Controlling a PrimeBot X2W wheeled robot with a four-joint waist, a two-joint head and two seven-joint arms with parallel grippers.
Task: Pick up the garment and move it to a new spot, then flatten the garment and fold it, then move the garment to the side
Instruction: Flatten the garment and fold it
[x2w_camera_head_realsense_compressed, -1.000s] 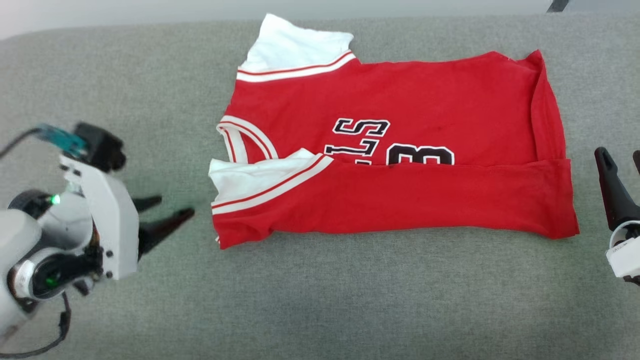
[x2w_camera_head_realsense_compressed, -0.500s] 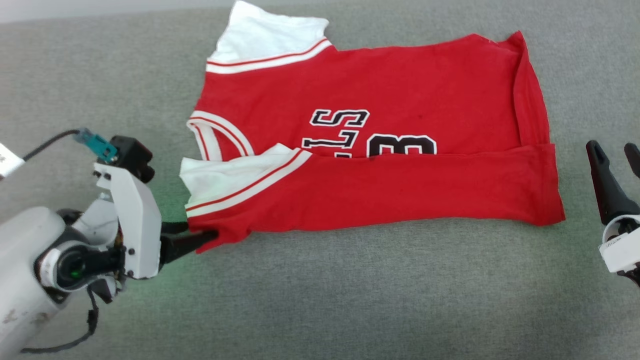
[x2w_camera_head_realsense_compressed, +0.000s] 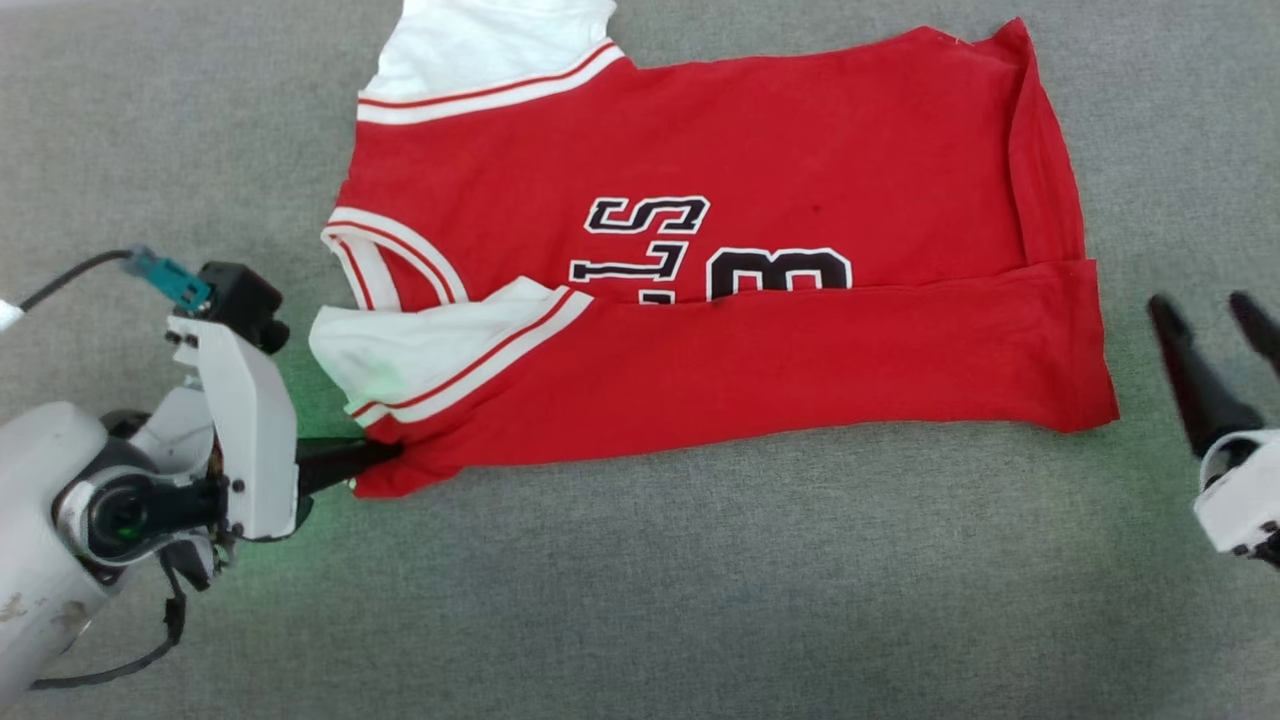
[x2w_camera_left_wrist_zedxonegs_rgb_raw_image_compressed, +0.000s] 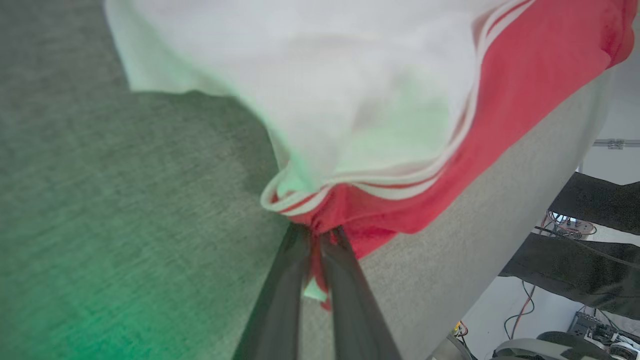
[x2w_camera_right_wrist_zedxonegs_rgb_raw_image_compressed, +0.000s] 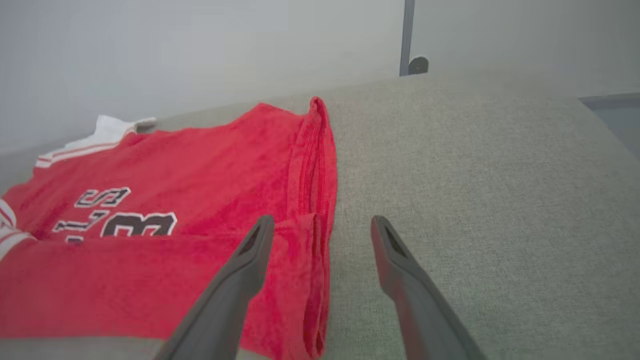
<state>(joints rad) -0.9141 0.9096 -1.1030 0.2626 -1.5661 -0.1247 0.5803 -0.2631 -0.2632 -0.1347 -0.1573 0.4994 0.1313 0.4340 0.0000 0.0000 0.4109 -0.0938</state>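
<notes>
head view: finds the shirt (x2w_camera_head_realsense_compressed: 720, 300) spread across the grey cushion (x2w_camera_head_realsense_compressed: 700, 600), from centre out to 12 o'clock, with the near half folded up over the lettering. shows the left gripper (x2w_camera_head_realsense_compressed: 378, 455) at 9 o'clock, pressed together on the shirt's near shoulder corner, just under the white sleeve (x2w_camera_head_realsense_compressed: 400, 350). shows the right gripper (x2w_camera_head_realsense_compressed: 1203, 305) at 3 o'clock, spread and empty, just beside the hem corner (x2w_camera_head_realsense_compressed: 1085, 400) but apart from it.

left wrist view: confirms the pinch, with red cloth and a bit of striped cuff squeezed between the two dark fingers (x2w_camera_left_wrist_zedxonegs_rgb_raw_image_compressed: 280, 300). looks like a shallow bite, close to the very edge.

right wrist view: looks along the spread fingers, one over the red hem fold, the other over bare cushion, with nothing between them yet.

likely step: taking both near corners for the next fold. bring the right gripper down onto the hem corner and catch both layers before lifting anything. then raise both ends together, level, cloth taut between them, toward 12 o'clock. avoid tugging with the left alone: risks slipping off the thin bite or dragging the fold askew.
</notes>
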